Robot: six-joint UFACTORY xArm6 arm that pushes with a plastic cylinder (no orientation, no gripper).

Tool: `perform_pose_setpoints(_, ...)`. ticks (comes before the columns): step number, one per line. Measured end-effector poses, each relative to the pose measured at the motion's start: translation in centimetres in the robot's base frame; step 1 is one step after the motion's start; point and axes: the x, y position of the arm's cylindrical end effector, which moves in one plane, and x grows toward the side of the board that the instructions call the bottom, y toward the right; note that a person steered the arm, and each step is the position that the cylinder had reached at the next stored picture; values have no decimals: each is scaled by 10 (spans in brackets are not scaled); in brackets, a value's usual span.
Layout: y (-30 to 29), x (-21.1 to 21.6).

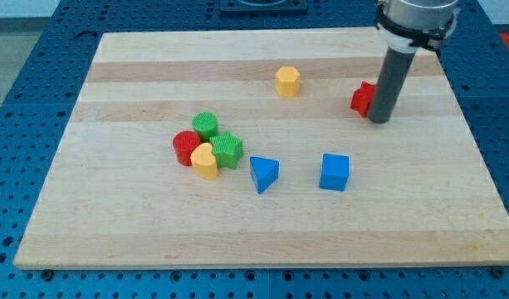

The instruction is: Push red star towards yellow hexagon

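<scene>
The red star (362, 98) lies near the view's upper right on the wooden board (113, 224), partly hidden behind the rod. My tip (380, 120) rests on the board at the star's right side, touching or nearly touching it. The yellow hexagon (288, 81) sits to the view's left of the star, slightly higher, with a bare gap of board between them.
A cluster sits left of centre: a green cylinder (206, 125), a red cylinder (186, 148), a green star (227, 149) and a yellow heart-like block (205, 161). A blue triangle (264, 174) and a blue cube (335, 172) lie at lower centre.
</scene>
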Motion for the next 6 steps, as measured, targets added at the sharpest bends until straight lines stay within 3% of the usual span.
perform_pose_setpoints(3,3,-58)
perform_pose_setpoints(5,37,-84)
perform_pose_setpoints(6,2,-93)
